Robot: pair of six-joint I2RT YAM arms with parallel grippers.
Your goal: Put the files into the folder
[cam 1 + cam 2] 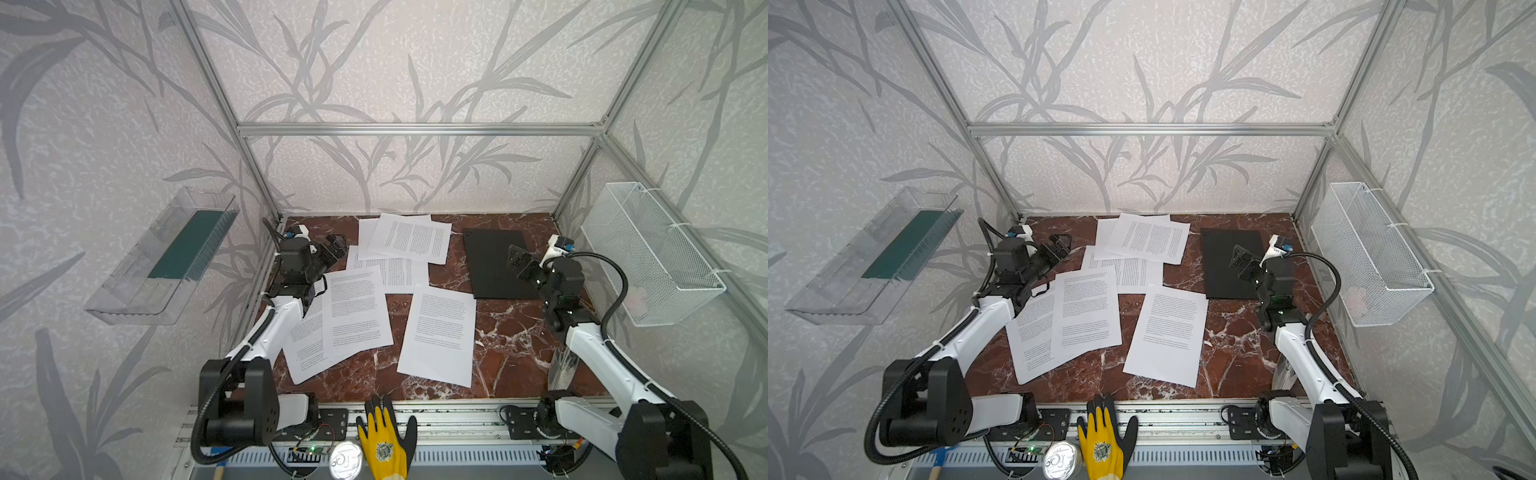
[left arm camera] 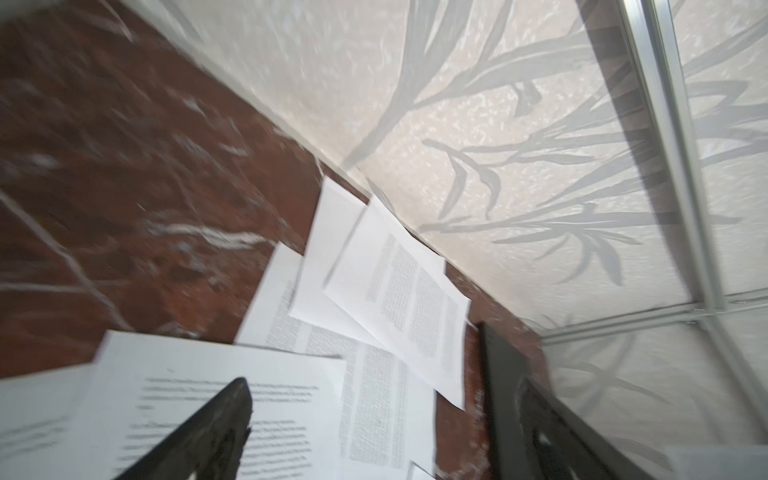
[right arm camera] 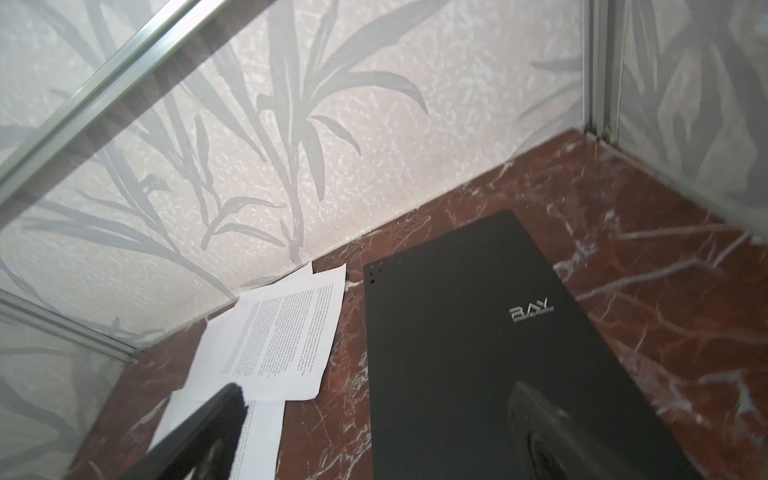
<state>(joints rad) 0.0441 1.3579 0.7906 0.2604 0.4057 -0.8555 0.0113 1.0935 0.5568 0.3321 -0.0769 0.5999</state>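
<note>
Several files, white sheets of dense black print, lie scattered and partly overlapping on the red marble table (image 1: 511, 332): a pile at the back (image 1: 409, 239), a pair at the middle left (image 1: 357, 307) and a single sheet near the front (image 1: 440, 332). The black folder (image 1: 488, 266) lies flat and closed at the back right, its cover lettering up (image 3: 532, 311). My left gripper (image 1: 334, 245) hovers open at the back left beside the sheets (image 2: 399, 299). Above the folder's right part, my right gripper (image 1: 515, 257) is open and empty, its fingers (image 3: 216, 419) spread wide.
A clear plastic tray (image 1: 124, 291) holding a dark green panel (image 1: 187, 245) hangs on the left wall. On the right wall hangs a white wire basket (image 1: 652, 253). A yellow and black glove (image 1: 384, 440) and a metal can (image 1: 345, 459) lie on the front rail.
</note>
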